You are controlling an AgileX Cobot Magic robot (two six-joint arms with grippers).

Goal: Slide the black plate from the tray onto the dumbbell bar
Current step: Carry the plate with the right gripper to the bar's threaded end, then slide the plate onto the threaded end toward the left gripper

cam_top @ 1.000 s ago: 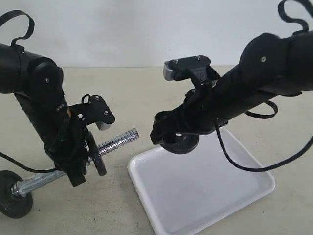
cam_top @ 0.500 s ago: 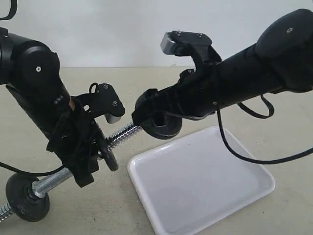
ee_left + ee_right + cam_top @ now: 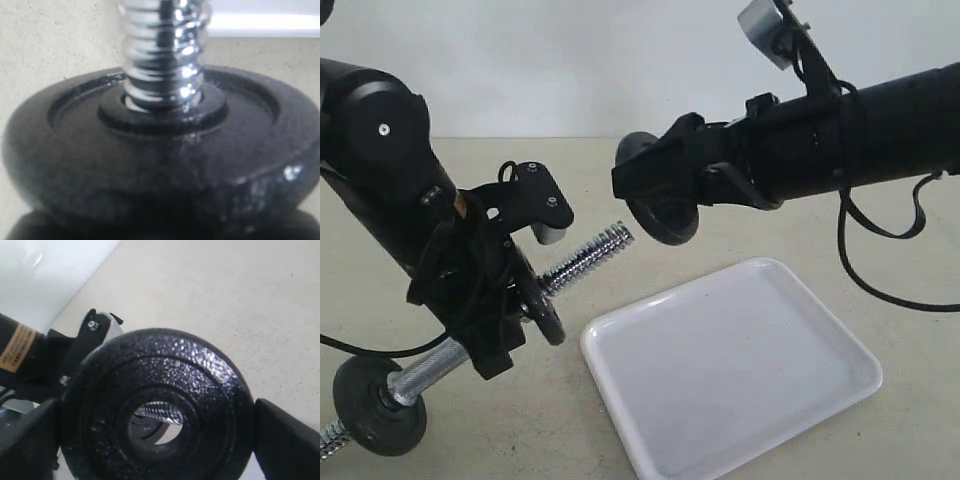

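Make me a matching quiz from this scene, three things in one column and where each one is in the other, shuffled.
Things:
1. black plate
2. tray
3. dumbbell bar

Places:
A. held tilted in the left gripper
B. lying flat on the table
C. held in the air by the right gripper

Pairs: 1-C, 2-B, 3-A
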